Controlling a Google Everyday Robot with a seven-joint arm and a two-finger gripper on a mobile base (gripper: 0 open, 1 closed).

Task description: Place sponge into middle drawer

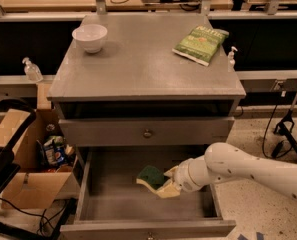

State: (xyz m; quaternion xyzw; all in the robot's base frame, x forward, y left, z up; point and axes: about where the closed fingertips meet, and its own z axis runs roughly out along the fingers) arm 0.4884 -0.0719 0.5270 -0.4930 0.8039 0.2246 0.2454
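Observation:
The sponge (151, 176), pale yellow with a dark green face, is held tilted inside the open middle drawer (108, 206), a little above its grey floor, right of centre. My gripper (167, 181) reaches in from the right on the white arm (248, 171) and is shut on the sponge's right end. The drawer is pulled out below the closed drawer front with the round knob (147, 133).
A white bowl (90, 37) and a green snack bag (200, 43) lie on the cabinet top (138, 64). A cardboard box (28, 159) with clutter stands left of the cabinet. Cables and a stand base (288, 129) lie at right.

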